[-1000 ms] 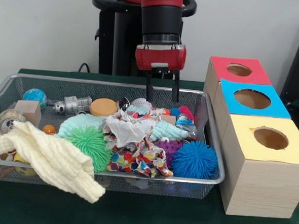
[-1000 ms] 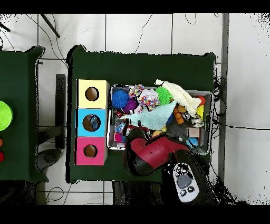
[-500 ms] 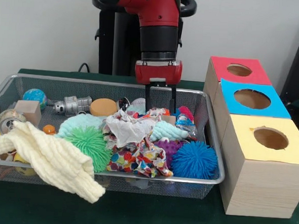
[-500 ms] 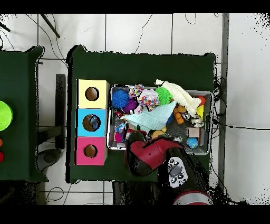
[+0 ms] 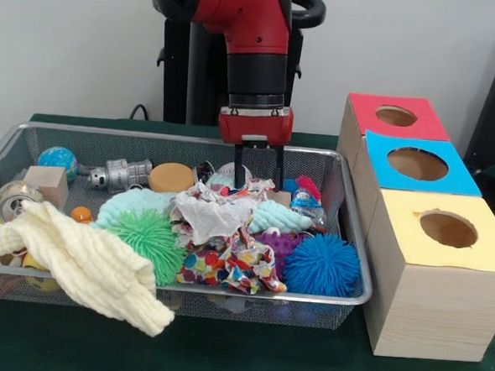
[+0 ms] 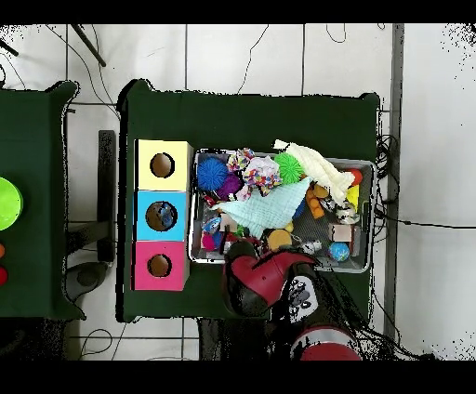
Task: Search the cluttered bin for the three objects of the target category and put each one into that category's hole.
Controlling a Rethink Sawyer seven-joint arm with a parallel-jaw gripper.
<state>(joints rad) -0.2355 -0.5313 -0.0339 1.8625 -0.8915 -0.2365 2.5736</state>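
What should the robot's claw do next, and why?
Probably dip a little lower and close. The gripper hangs open over the back right of the wire bin, its tips right at the crumpled white cloth and small toys; which one it wants isn't clear.

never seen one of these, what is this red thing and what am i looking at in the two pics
The red thing is a robot arm. At its tip, the end effector has two fingers spread apart, lowered into a wire bin and holding nothing. One picture faces the robot across the table; the other looks straight down. The bin holds clutter: a cream knitted cloth, a green spiky ball, a blue spiky ball and crumpled patterned fabric. Beside it stand three boxes with round holes: red, blue and yellow.
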